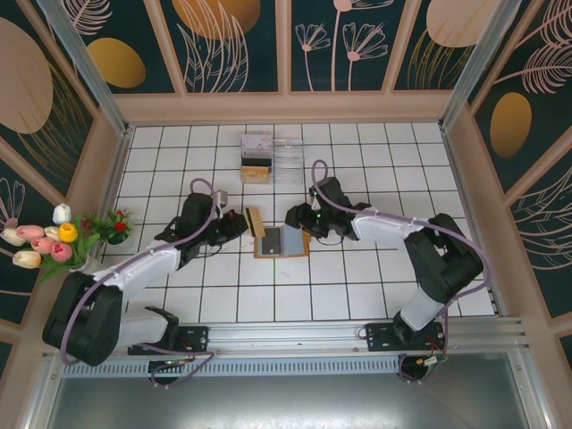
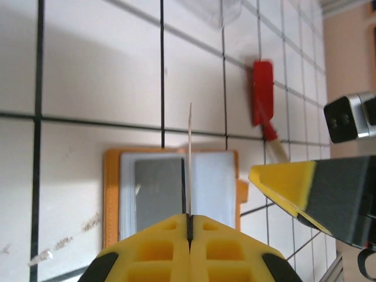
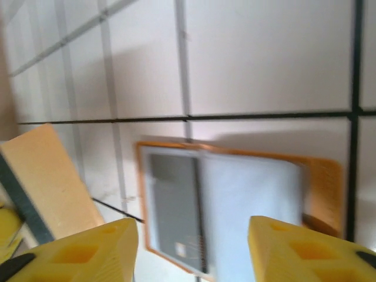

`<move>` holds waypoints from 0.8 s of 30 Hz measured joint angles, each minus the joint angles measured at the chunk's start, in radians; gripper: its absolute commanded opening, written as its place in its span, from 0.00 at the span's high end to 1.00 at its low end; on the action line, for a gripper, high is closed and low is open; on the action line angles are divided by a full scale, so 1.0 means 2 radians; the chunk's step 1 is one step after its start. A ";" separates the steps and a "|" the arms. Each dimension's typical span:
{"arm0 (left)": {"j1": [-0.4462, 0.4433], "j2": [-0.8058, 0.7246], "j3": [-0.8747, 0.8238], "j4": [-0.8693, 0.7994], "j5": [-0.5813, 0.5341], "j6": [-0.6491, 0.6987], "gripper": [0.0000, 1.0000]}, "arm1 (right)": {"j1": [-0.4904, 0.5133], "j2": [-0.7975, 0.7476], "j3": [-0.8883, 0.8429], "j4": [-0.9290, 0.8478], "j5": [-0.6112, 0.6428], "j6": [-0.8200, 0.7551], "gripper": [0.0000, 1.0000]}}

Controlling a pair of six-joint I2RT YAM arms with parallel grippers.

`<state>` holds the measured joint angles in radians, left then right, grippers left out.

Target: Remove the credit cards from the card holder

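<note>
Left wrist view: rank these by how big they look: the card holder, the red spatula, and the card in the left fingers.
1. card holder
2. red spatula
3. card, pinched in the left fingers. It is seen edge-on as a thin line, so its real size is unsure.

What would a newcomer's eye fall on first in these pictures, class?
The open orange card holder lies in the middle of the tiled table. The left gripper is shut on a thin card, seen edge-on, while the right gripper hangs open over the holder. Colourful tulips stand at the far left.
</note>
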<state>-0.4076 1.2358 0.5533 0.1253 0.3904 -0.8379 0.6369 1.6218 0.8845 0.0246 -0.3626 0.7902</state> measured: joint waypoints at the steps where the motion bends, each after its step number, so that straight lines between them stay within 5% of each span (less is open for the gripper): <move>1: 0.002 -0.007 0.000 0.000 -0.001 0.000 1.00 | -0.003 -0.008 0.000 0.013 -0.005 -0.002 0.37; 15: 0.051 -0.056 -0.010 0.073 0.048 -0.062 1.00 | -0.012 -0.017 0.007 0.169 -0.079 0.020 0.17; 24: 0.090 -0.087 -0.048 0.157 0.098 -0.124 1.00 | -0.012 0.016 0.030 0.297 -0.123 0.099 0.16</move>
<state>-0.2276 1.0618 0.4568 0.4397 0.5873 -1.0863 0.6136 1.6543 0.9443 0.6193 -0.6086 0.9878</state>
